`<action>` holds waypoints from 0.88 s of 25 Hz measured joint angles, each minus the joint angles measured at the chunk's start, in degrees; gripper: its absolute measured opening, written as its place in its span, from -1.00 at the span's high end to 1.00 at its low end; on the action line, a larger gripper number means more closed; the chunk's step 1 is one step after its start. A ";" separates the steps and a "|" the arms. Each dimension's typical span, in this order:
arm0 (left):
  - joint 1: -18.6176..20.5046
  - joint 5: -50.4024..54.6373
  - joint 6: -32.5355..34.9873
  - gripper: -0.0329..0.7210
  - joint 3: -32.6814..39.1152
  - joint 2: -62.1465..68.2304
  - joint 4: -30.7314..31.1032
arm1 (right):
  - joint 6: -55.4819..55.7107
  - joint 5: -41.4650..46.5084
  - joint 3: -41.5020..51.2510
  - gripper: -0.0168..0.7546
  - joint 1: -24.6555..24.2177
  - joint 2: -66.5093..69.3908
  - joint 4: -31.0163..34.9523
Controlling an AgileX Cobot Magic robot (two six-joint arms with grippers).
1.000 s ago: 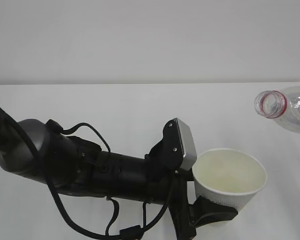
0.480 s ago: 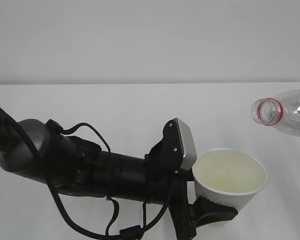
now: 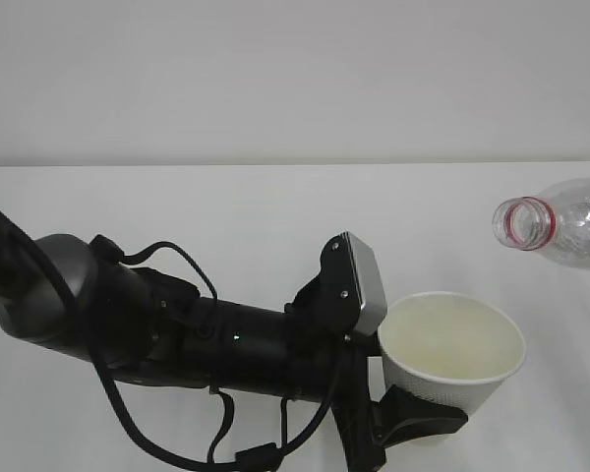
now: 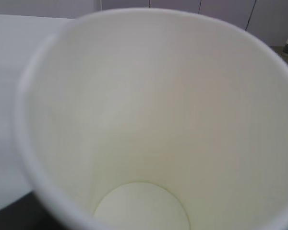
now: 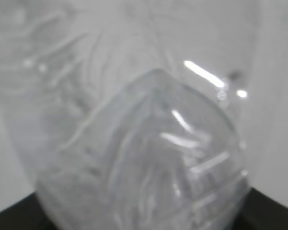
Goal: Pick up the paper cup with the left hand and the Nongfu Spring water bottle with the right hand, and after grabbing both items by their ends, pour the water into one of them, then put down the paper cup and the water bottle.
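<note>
Nongfu Spring water bottle [image 3: 565, 228] — clamped in the right pincer, tipped nearly level, mouth up and right of the paper cup [image 3: 452, 356] the left pincer [image 3: 413, 418] grips — could spill water onto the tabletop [image 3: 226, 206] if tilted further before moving over the rim.

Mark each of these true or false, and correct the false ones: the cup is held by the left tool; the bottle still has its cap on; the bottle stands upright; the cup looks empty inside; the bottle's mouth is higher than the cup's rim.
1. The paper cup is held by the left tool. True.
2. The water bottle has its cap on. False: the mouth is open, with only the red neck ring around it.
3. The bottle stands upright. False: it lies nearly level in the air, mouth toward the left.
4. The cup looks empty inside. True: the left wrist view shows a dry cream bottom.
5. The bottle's mouth is above the cup's rim in the exterior view. True.
</note>
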 joint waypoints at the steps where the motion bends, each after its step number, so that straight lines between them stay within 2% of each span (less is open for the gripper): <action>1: 0.00 0.00 0.00 -0.47 0.00 0.00 0.00 | -0.14 0.00 0.00 -0.22 0.00 0.00 0.15; 9: 0.00 0.00 0.00 -0.46 0.00 0.00 0.00 | -5.08 -0.14 0.00 -0.22 0.00 0.00 3.80; 22: 0.00 0.00 0.00 -0.46 0.00 0.00 0.00 | -8.07 -1.25 0.00 -0.22 0.00 0.00 4.27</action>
